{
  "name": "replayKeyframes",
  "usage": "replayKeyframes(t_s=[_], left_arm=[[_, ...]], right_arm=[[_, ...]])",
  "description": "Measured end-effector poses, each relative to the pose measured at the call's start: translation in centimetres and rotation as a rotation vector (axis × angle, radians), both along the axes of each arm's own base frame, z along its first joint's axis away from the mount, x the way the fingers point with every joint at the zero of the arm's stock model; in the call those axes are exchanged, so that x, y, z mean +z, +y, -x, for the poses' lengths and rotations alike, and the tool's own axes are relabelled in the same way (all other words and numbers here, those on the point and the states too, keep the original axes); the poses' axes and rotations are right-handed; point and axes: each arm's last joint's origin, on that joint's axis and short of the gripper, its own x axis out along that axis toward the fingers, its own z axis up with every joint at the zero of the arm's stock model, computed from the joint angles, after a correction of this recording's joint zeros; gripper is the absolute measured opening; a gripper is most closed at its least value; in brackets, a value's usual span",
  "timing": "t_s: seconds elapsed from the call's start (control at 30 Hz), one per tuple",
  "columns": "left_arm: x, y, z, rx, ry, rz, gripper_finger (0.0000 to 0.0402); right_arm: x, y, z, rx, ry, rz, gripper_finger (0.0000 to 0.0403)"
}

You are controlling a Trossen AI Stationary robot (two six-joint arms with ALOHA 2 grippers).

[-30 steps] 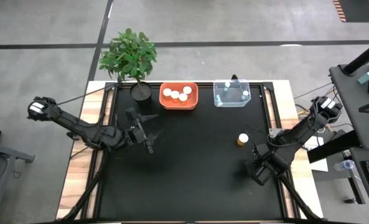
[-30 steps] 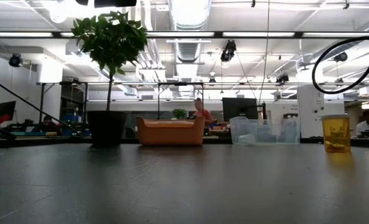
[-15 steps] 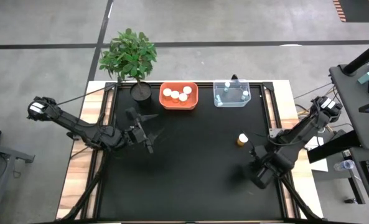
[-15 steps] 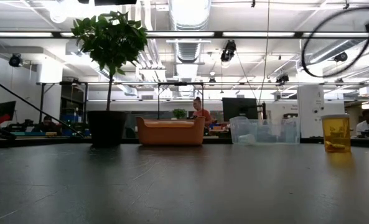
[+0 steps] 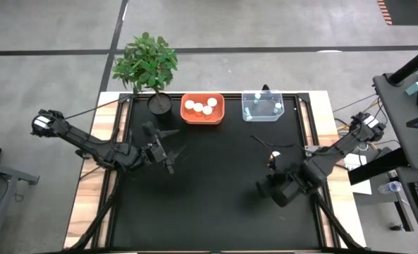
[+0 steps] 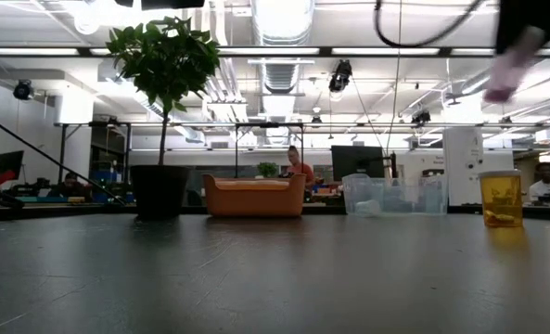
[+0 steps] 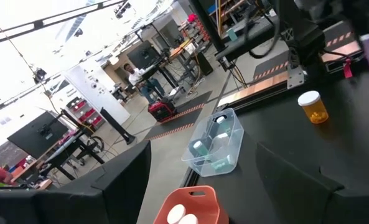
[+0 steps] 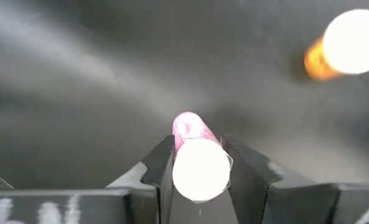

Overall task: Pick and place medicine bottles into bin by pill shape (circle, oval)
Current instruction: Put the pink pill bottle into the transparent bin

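right gripper [image 8: 200, 163]: clamped on a tiny pink-bodied, white-capped medicine bottle [image 8: 196, 155], carried above the black table [image 5: 216, 190], near an amber white-capped bottle [image 5: 274, 157].
bottle axis: runs along the fingers, white cap toward the wrist, probably.
doing it well: carry level, keep the squeeze, lower inside the clear plastic bin [image 5: 262, 106].
left gripper [image 5: 168, 150]: jaws apart, parked beside the potted plant [image 5: 146, 65].
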Motion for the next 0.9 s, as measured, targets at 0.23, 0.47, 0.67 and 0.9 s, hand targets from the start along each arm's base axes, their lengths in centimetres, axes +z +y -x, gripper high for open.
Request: replayKeyframes(t_s=[0.23, 0.47, 0.67, 0.9], left_arm=[[-0.1, 0.0, 0.0, 0.000, 0.003, -0.001, 0.0270], [-0.2, 0.0, 0.0, 0.000, 0.005, -0.002, 0.0270], [-0.3, 0.2, -0.1, 0.009, 0.024, -0.027, 0.0270], [-1.1, 1.8, -0.7, 0.014, 0.048, -0.028, 0.0270]], right_arm=[[3.3, -4.3, -1.9, 0.099, 0.054, 0.106, 0.0109], [5.2, -10.8, -1.7, 0.111, 0.078, 0.180, 0.0109], [5.3, -17.5, -1.6, 0.106, 0.126, 0.167, 0.0109], [4.6, -25.3, -1.0, 0.110, 0.112, 0.144, 0.0109]])
